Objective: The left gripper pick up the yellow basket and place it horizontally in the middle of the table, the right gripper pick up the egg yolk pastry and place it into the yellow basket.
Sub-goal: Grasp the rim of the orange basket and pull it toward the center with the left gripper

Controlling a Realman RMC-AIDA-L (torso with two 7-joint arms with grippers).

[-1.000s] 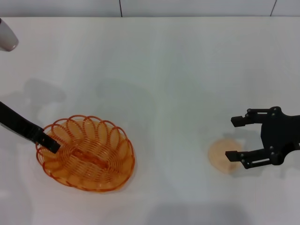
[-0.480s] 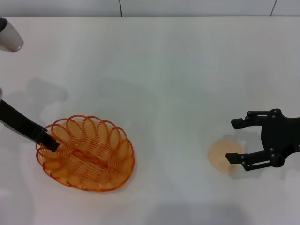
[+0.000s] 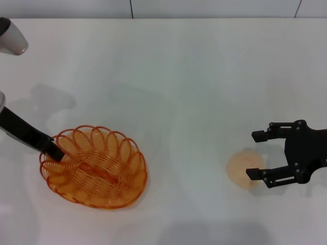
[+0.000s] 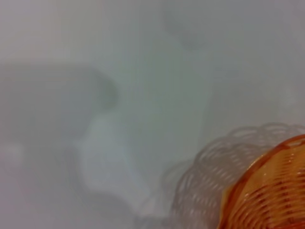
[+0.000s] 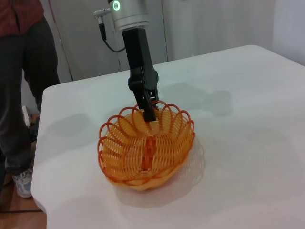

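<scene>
The yellow basket (image 3: 93, 167), an oval, shallow, translucent orange-amber wire basket with a looped scalloped rim, lies on the white table (image 3: 194, 76) at its near left, well apart from the middle. Its long axis runs obliquely, from far left toward near right, not yet horizontal. The left gripper (image 3: 53, 151), a black two-fingered claw, sits at the basket's left rim, its fingers still closing on a rim loop as seen from the right wrist view (image 5: 148, 110); this arm is plainly the nearer one. The egg yolk pastry (image 3: 244, 169), a small round pale beige-yellow bun, rests at the near right. The right gripper (image 3: 258, 154), a matching black claw, hangs just beside it with jaws spread wide, the pastry lying leftward of the opening. A standing person (image 5: 21, 86) appears beyond the table.
</scene>
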